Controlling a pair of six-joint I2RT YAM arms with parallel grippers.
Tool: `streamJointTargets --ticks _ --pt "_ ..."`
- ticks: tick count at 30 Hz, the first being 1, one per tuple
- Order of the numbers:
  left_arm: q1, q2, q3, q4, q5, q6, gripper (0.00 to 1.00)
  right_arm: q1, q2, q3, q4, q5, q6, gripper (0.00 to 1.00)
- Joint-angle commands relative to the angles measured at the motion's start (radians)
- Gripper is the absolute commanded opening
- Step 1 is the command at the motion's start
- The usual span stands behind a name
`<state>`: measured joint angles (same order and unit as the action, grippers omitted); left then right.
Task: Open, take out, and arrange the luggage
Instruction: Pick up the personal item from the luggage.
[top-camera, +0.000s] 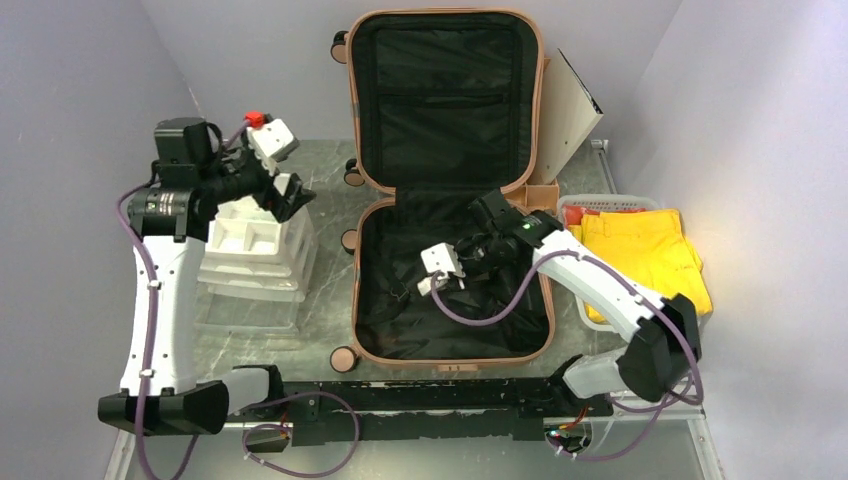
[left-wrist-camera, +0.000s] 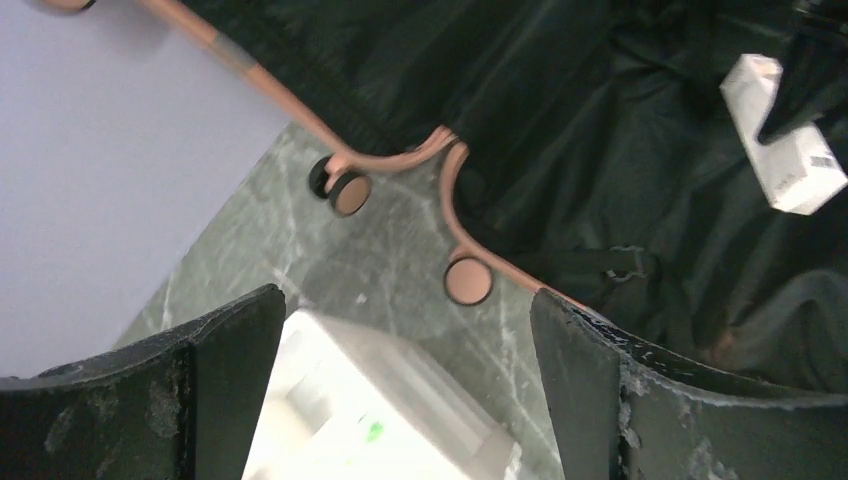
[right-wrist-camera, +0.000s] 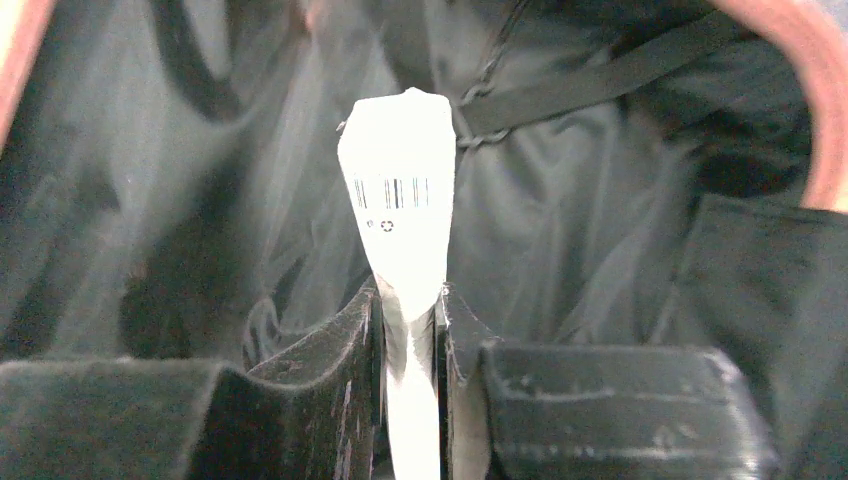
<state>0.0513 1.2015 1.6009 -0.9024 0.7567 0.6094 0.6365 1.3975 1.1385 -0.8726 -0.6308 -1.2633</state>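
Luggage (top-camera: 440, 100) wide open beneath right claw (right-wrist-camera: 408, 305): salmon-pink shell, rounded corners, black lining. Right claw pinching white barcoded box (right-wrist-camera: 398, 190); left claw (left-wrist-camera: 403, 330) spread wide.

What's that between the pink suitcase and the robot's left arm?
A stack of white plastic trays, standing on the table between the left arm and the luggage; the top view shows it.
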Motion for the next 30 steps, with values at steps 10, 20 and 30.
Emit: streamJointTargets --ticks 10,20,30 --pt "-0.429 0.000 -0.035 0.065 0.017 -0.067 0.97 0.003 -0.098 0.102 0.417 -0.264 0.637 0.06" --pt "-0.526 0.062 -0.040 -0.007 0.054 0.023 0.97 -0.022 -0.024 0.124 0.550 -0.333 0.874 0.05" --pt "-0.586 0.123 -0.031 -0.048 0.045 0.069 0.97 -0.044 -0.023 0.097 0.614 -0.400 0.946 0.05"
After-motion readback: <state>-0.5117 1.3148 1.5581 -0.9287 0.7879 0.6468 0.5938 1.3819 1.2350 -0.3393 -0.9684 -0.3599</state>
